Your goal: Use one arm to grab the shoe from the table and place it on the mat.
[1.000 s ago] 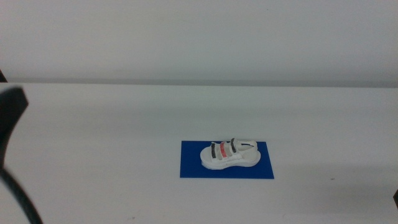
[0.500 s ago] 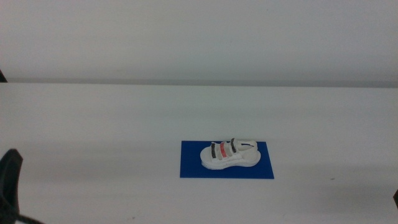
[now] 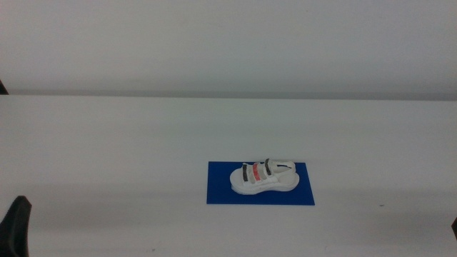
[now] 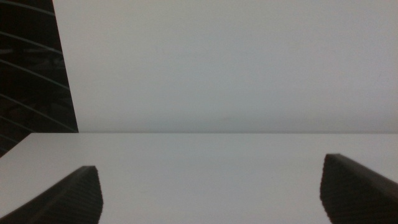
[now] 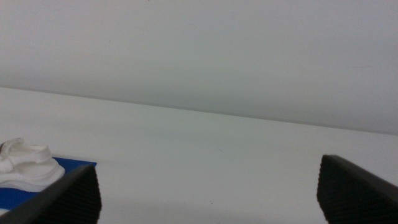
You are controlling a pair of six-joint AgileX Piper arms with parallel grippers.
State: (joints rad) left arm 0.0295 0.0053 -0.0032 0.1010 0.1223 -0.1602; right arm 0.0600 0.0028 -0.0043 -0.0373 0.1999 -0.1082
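Small white sandal-like shoe (image 3: 263,178) with grey and red straps lies flat on the deep blue rectangular mat (image 3: 220,193) on the white table (image 3: 107,143). Left gripper (image 4: 211,196) and right gripper (image 5: 208,196): released, jaws spread wide, holding nothing.

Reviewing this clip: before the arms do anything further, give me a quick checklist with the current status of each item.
1. Shoe rests on the mat: ok, upright, sole down.
2. Shoe fully inside the mat's edges: ok, blue shows on all sides in the middle view.
3. Left gripper free of the shoe: ok, jaws wide apart with nothing between them, only bare table ahead.
4. Right gripper free of the shoe: ok, jaws apart and empty; the shoe lies off to one side in its view.
5. Arms away from the mat: ok, only dark tips show at the middle view's lower left corner and right edge.
6. Placement step left to do: none visible.
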